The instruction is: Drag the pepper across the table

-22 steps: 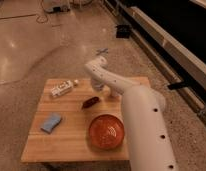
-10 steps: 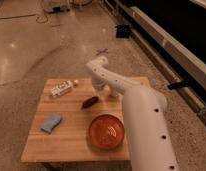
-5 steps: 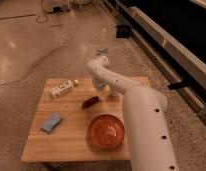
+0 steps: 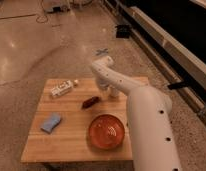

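Observation:
The pepper point(image 4: 90, 102) is a small dark red-brown tapered thing lying near the middle of the light wooden table point(image 4: 71, 147). My white arm comes up from the lower right, bends over the far side of the table and points down. The gripper point(image 4: 112, 91) hangs at its end, low over the table top, a short way to the right of and behind the pepper. It is apart from the pepper.
A round orange-red bowl point(image 4: 106, 131) sits at the front right, beside my arm. A blue sponge point(image 4: 51, 122) lies at the front left. A white bottle point(image 4: 62, 88) lies at the back left. A dark rail point(image 4: 166, 45) runs along the floor on the right.
The arm's bend has drifted very slightly to the right. The pepper and the other things have not moved.

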Motion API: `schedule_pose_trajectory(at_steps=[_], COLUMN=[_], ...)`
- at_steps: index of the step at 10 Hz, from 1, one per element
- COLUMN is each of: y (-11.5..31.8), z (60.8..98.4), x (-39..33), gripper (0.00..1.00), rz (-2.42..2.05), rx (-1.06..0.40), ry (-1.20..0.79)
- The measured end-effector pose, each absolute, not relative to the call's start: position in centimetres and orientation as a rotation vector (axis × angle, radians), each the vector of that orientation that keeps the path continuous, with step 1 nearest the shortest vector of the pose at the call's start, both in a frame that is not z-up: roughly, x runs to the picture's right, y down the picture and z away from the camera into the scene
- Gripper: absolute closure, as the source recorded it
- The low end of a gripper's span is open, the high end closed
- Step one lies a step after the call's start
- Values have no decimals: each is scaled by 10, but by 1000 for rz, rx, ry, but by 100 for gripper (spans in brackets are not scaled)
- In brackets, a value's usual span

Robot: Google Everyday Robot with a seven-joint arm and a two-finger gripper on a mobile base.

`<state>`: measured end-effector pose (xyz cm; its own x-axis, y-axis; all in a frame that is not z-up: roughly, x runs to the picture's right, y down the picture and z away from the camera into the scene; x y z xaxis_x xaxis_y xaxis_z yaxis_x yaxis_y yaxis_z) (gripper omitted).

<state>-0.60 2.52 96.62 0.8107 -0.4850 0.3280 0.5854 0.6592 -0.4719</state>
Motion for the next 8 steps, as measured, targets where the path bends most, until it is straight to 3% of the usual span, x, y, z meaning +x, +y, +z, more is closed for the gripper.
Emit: schedule_pose_trajectory(at_steps=[8], y=[31], z=[971], x=[-1], gripper=[58], rz=[-589], rx=[-596], ry=[-184])
